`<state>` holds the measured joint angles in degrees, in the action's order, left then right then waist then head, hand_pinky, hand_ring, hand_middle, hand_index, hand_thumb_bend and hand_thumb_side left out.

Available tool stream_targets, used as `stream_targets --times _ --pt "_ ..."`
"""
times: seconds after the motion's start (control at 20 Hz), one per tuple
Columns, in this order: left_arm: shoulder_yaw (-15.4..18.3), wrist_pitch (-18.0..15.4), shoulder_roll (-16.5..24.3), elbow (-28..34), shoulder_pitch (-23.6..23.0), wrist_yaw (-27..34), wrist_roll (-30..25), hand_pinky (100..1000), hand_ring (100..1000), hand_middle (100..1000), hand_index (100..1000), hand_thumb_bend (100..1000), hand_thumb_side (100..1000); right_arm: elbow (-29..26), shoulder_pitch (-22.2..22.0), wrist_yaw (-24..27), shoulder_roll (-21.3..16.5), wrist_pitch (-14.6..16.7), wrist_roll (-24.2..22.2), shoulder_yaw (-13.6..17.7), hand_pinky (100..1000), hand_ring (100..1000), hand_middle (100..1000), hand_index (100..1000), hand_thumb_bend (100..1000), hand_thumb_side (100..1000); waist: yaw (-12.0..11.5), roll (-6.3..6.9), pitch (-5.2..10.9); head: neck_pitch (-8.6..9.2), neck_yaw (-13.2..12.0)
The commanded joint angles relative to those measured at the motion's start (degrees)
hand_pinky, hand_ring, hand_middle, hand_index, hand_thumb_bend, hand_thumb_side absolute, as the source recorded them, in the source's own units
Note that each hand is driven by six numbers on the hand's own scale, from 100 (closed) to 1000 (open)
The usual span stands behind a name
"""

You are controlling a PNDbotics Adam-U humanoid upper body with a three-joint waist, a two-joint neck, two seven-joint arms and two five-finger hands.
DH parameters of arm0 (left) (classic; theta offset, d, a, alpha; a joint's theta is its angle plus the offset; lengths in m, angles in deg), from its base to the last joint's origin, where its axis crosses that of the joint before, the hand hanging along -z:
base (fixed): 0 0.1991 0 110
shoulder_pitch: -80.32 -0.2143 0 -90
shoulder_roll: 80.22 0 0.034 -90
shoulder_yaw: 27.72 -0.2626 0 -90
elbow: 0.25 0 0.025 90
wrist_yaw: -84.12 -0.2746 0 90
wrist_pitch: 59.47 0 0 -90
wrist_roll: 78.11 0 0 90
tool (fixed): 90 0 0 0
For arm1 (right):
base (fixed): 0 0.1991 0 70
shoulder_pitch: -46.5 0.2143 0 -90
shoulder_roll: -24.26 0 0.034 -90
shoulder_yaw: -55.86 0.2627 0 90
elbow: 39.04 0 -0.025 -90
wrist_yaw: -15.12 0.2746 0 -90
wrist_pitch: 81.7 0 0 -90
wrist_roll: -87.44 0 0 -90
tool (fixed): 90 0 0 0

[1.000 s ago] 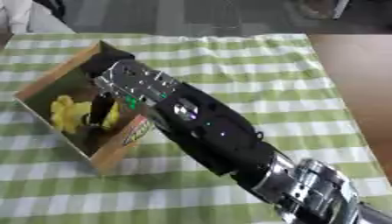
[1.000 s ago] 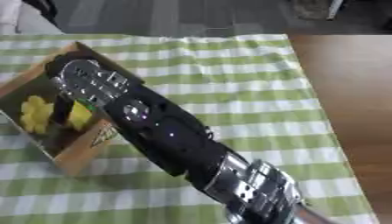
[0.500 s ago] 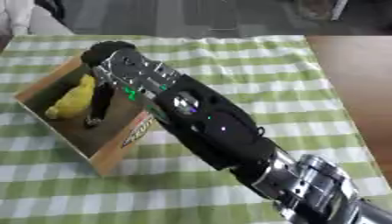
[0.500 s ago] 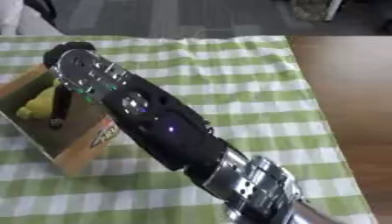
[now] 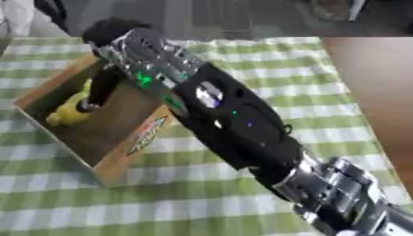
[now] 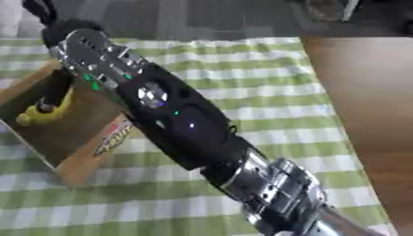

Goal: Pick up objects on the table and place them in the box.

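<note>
Reaching diagonally from the lower right corner, the robot's right arm (image 5: 242, 124) stretches across a surface draped in a green-and-white checked cloth (image 5: 266, 69) toward an open cardboard box (image 5: 129, 147) at the left. The right hand (image 5: 101, 90) is above the box, its dark fingers pointing downward, and their tips are above a yellow object (image 5: 68, 113) lying on the box floor near the far left corner. Those fingers are not pinching the yellow object, though the forearm hides most of the hand. Small green and white lights glow along the black forearm, and silver joints show at the elbow toward the bottom right.

The box sits askew on the cloth, one corner pointing toward the near edge, and its near outer wall carries a printed logo (image 5: 149, 136) in orange and dark lettering. The arm passes directly over that wall and over the right side of the box opening. Bare brown wood of the surface (image 5: 371, 92) shows to the right of the cloth.
</note>
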<state>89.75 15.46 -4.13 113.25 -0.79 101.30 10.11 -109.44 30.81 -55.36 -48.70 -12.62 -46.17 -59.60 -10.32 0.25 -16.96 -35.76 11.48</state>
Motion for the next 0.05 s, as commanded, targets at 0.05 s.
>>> stream_targets --times 0.05 --pt "0.6 -0.1 1.5 1.1 -0.1 -0.2 0.5 685 620 590 688 100 887 -5.4 2.0 2.2 -4.1 -0.6 1.5 1.2 838 935 797 998 567 664 0.2 0.53 1.39 -0.62 -0.8"
